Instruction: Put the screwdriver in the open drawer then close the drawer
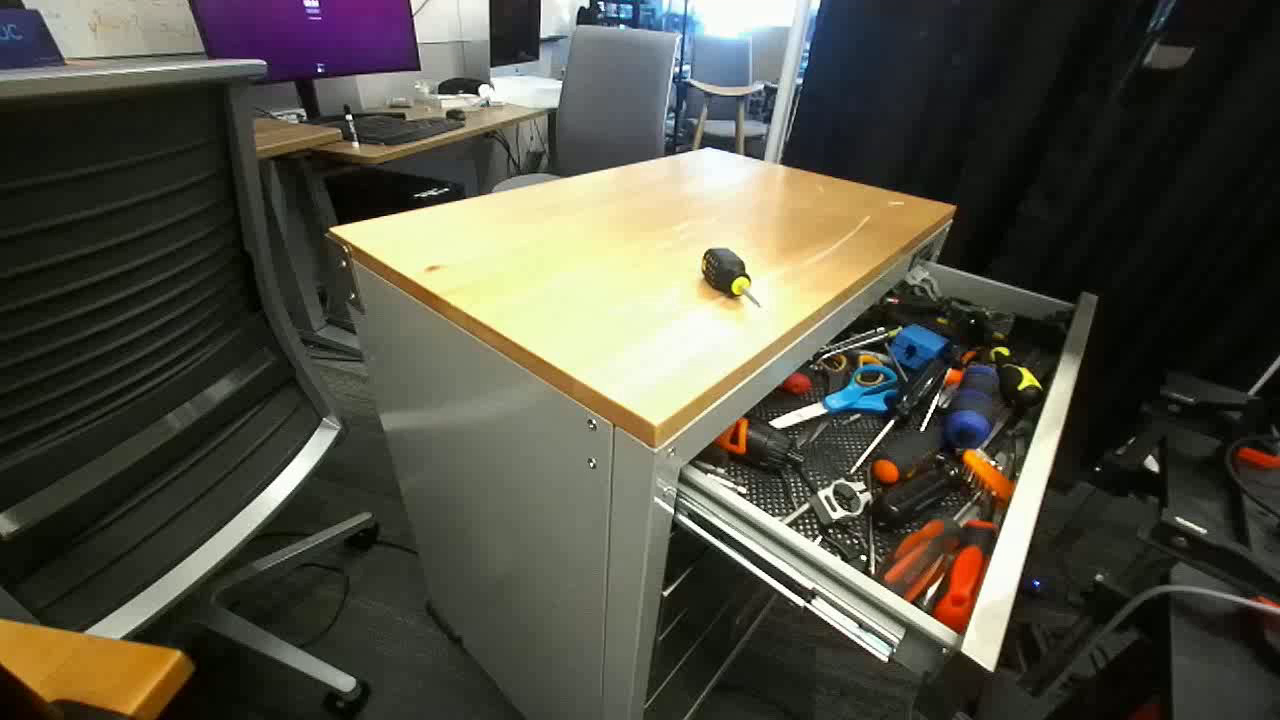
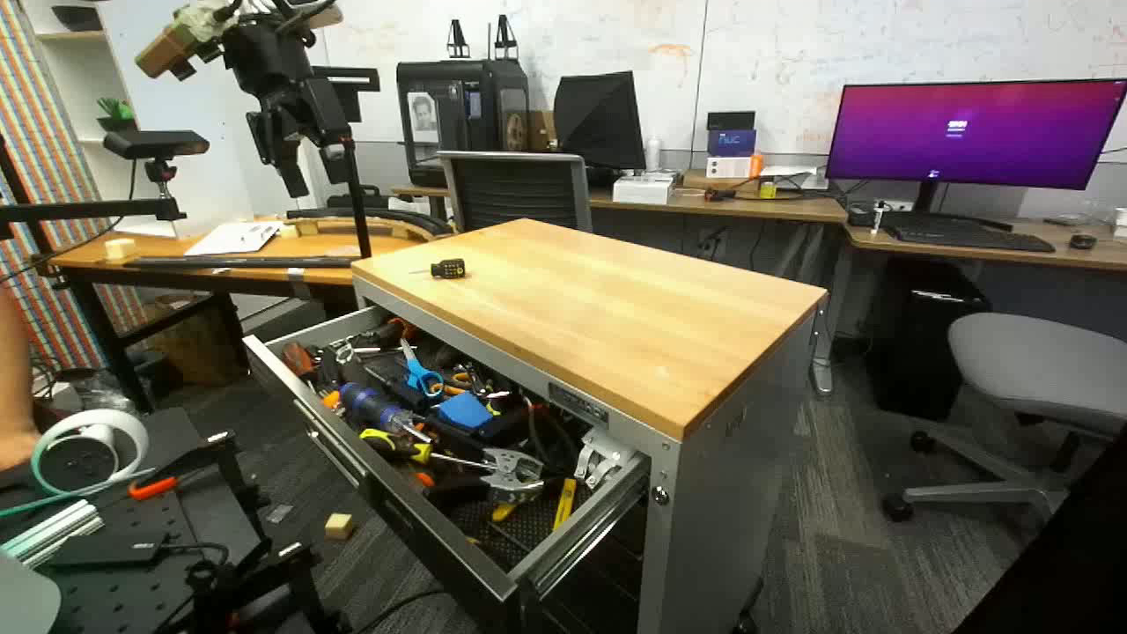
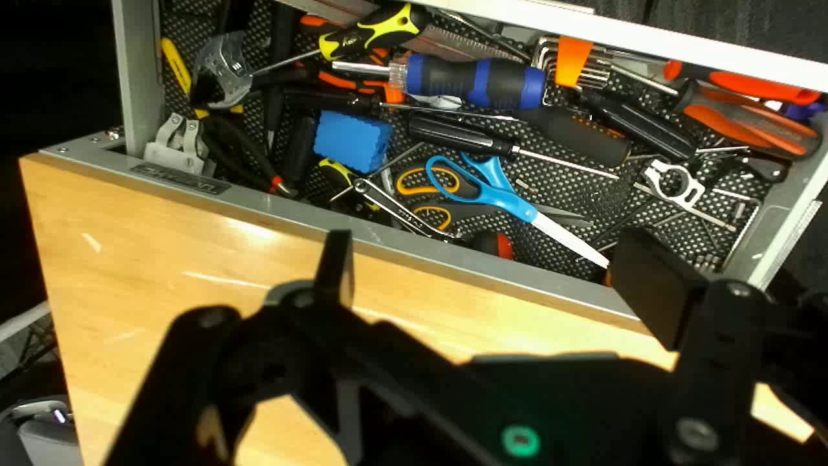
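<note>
The small black screwdriver with a yellow collar lies on the cabinet's wood top in both exterior views [image 1: 725, 272] [image 2: 448, 269], near the drawer-side edge. In the wrist view it does not show; the gripper's body covers part of the top. The grey drawer is pulled open, seen in both exterior views [image 1: 1040, 460] [image 2: 387, 489] and in the wrist view [image 3: 647, 37]. My gripper [image 2: 308, 167] is high above the cabinet, apart from the screwdriver. In the wrist view its fingers [image 3: 485, 259] are wide apart with nothing between them. It is out of view in an exterior view.
The drawer holds many tools, among them blue scissors [image 1: 865, 388], a blue block [image 3: 352, 141] and a blue-handled driver [image 3: 475, 81]. The wood top [image 2: 616, 317] is flat. An office chair [image 1: 150, 330] stands beside the cabinet.
</note>
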`<action>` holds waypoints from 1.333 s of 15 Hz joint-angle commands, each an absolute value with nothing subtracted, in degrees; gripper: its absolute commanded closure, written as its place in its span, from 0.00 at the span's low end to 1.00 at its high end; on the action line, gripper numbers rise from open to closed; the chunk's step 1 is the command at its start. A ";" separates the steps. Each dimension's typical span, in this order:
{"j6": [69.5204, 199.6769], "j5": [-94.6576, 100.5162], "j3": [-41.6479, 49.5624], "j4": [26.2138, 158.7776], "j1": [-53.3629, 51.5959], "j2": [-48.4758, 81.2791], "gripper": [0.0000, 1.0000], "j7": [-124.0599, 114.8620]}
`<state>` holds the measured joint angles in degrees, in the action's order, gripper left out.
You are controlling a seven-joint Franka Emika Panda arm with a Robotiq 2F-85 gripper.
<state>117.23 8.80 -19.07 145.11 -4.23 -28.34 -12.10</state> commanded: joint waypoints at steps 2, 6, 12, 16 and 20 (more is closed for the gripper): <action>117.01 9.70 -17.48 144.51 -5.99 -28.10 0.00 -12.86; 116.53 10.52 -18.67 143.08 -4.61 -26.34 0.00 -17.03; 115.78 19.78 -26.44 129.72 0.74 -7.75 0.00 -35.27; 112.97 22.70 -27.69 117.29 0.19 6.23 0.00 -42.66; 116.61 23.27 -17.71 106.63 -10.12 18.00 0.00 -46.26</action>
